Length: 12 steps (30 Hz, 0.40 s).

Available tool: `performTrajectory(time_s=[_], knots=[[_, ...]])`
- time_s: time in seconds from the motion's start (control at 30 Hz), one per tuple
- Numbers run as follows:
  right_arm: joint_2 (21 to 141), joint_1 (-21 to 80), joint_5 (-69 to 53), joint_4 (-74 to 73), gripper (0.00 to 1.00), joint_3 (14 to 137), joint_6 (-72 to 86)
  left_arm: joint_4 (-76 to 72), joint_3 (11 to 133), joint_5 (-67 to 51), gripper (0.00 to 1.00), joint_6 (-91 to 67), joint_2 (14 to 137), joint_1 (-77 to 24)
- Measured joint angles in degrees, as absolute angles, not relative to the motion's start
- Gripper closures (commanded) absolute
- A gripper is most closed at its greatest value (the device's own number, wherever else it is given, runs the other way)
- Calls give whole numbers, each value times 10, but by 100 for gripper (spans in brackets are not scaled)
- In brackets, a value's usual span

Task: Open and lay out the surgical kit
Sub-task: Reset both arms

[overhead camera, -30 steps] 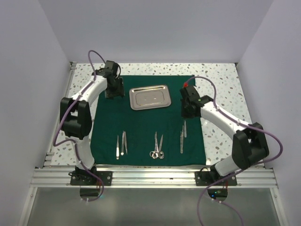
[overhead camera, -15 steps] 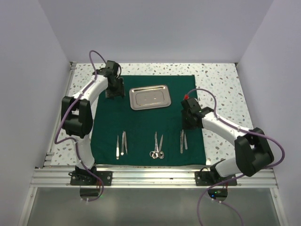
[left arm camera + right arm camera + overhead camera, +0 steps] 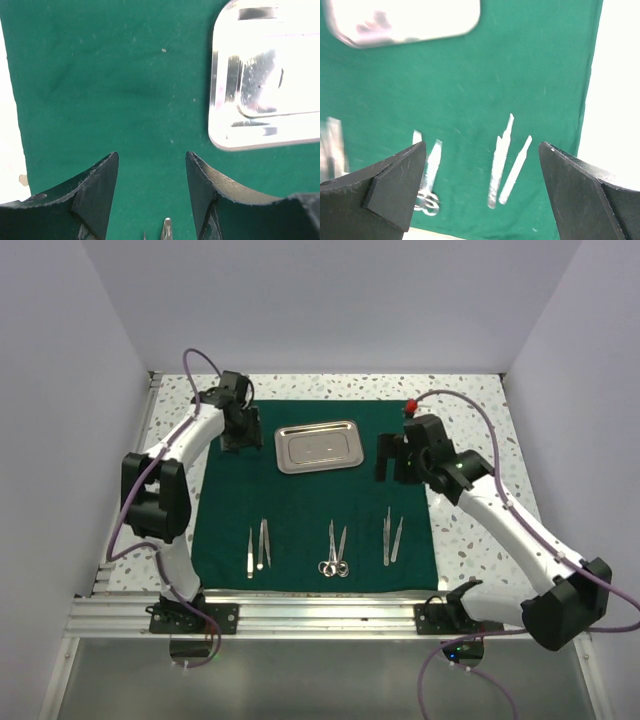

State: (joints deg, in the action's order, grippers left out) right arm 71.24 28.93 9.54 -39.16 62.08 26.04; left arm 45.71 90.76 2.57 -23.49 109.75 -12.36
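Hovering above the right part of the cloth (image 3: 300,505), just right of the tray (image 3: 318,446), my right gripper (image 3: 481,146) is spread wide and empty; through its own camera I see only green fabric and steel between the fingers. My left gripper (image 3: 152,156) hangs over the far left of the cloth, just left of the tray. It is partly parted and grasps nothing.

By my reckoning the job is nearly finished. The cloth lies unfolded and flat on the table (image 3: 470,420), with no fold that I can make out. The tray sits bare at the far middle of it.

Along the near side the tools lie in a row, all on the cloth and none touching the tray:
- the left tweezers (image 3: 265,543) at the left
- the scissors (image 3: 333,558) in the middle
- the right tweezers (image 3: 387,538) at the right, near the cloth's right edge

I cannot tell whether the scissors are one pair or two laid close together.

Little seems left. The two right tweezers splay a bit from each other, so I might straighten them to match the others. Beyond that, I judge that both arms need only pull clear of the cloth without catching it or brushing a tool.
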Motion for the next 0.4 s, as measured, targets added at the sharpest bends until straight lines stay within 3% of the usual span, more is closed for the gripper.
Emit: performTrajectory(time_s=[0.4], knots=[[666,289,108,-435,2,778,232,429,815,19,40,-244,995,-124]])
